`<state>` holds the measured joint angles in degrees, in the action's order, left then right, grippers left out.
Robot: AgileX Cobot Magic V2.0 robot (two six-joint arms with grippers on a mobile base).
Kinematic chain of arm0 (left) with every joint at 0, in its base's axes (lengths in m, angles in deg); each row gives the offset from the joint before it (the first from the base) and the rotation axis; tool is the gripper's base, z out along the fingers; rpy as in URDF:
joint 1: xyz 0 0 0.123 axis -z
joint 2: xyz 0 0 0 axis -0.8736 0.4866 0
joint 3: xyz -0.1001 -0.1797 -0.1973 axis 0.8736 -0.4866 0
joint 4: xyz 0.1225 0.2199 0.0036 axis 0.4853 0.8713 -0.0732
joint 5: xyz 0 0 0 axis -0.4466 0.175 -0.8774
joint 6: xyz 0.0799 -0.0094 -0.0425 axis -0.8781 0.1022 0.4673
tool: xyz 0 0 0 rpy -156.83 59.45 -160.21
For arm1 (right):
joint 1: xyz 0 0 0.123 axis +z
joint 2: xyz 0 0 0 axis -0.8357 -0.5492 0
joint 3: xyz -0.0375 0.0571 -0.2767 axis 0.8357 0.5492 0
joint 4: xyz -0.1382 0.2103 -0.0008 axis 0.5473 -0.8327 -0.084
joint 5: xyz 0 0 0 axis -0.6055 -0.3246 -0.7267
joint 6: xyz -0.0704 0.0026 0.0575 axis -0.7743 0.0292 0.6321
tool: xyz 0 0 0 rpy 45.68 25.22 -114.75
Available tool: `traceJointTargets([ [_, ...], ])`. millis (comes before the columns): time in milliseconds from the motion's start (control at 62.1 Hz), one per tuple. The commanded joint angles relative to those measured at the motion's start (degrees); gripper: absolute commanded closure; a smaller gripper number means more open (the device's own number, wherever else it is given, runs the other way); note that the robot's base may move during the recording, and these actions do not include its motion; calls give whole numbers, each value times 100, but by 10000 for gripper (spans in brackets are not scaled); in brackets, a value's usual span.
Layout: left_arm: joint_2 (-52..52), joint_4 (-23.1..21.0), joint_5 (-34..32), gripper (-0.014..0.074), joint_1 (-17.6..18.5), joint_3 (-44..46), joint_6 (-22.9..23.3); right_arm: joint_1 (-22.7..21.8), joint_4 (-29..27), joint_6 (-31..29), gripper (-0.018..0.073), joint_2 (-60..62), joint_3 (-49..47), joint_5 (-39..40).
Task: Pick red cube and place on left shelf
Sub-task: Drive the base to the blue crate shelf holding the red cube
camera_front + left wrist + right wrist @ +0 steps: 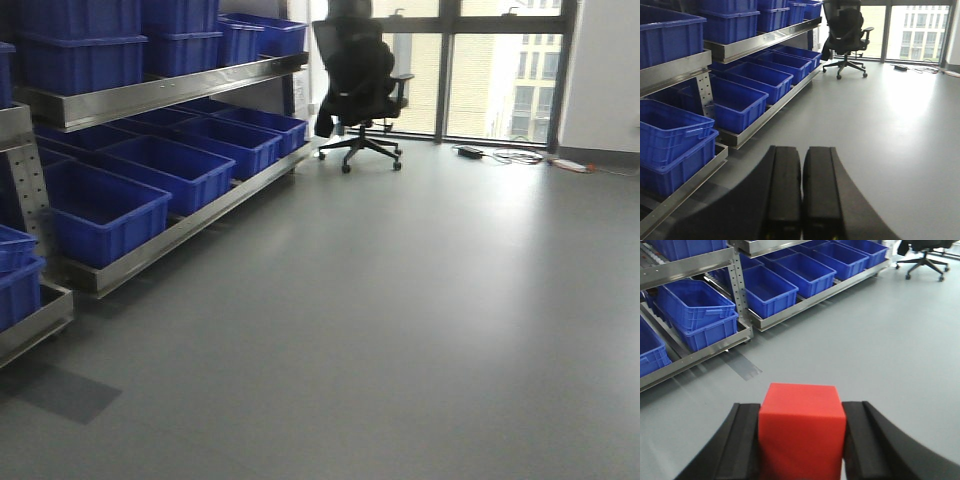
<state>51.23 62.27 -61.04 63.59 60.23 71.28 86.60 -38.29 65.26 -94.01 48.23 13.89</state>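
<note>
Along the left side of the front view, the left shelf runs back toward the window, its steel rails carrying rows of blue crates on two levels. A black office chair stands near the far end of the shelf in front of the glass, and some cables lie on the grey floor to its right. Neither arm shows in this view. From the left wrist camera, the left gripper points over the floor with its two black fingers pressed together and nothing between them; the shelf and its crates fill the left of this picture, and the chair sits far off near the window. From the right wrist camera, the red cube sits squarely between the black fingers of the right gripper, which clamp it from both sides above the floor. The cube is well apart from the shelf, which lies ahead and to the left with open crates on its lower level, and a darker strip marks the floor between the gripper and the shelf.
</note>
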Motion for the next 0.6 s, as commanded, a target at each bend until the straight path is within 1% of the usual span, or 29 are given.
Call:
traceJointTargets([
  [0,-94,-29,-494,495,-3,-132,5,-25,95,-38,365,-78,-147,522],
  [580,-94,-29,-494,495,-3,-132,5,-25,95,-38,365,-78,-147,522],
])
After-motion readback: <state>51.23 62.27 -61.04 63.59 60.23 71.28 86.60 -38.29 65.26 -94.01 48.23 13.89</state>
